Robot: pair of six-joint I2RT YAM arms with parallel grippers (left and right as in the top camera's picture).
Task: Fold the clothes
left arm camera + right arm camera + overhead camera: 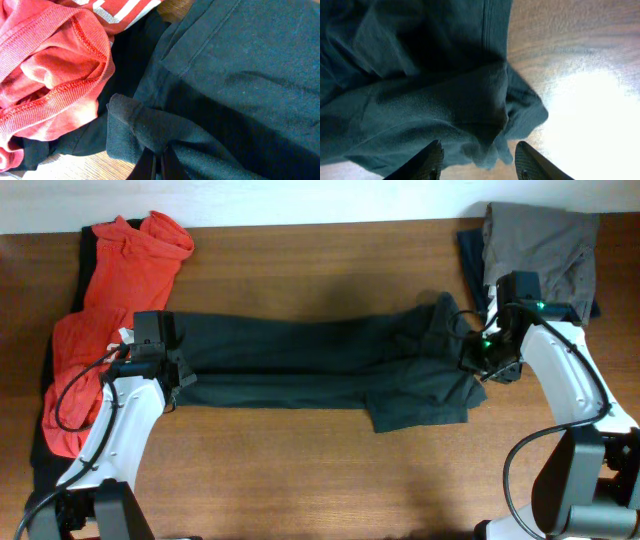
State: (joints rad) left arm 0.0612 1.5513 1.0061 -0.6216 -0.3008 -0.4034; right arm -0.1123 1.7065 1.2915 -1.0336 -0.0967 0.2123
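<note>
Left gripper (pixel 159 161): jaws closed tight, pinching a bunched fold at the left end of the dark shirt (pixel 300 365). Right gripper (pixel 480 162): fingers (pixel 427 161) stand well apart at the shirt's right end, with a loose corner of cloth hanging between them. Neither pad is seen pressing it, so nothing is held. The shirt lies stretched as a long band across the table (pixel 320 480), one end at each gripper, with a flap jutting toward the near side close to its right end. Near side of the shirt: bare wood along its whole length. Far side: a narrower strip of bare wood. At its left end, the red shirt (pixel 110 310) is heaped and touching it. Beyond its right end, a grey garment (pixel 540 240) sits in the far corner.
</note>
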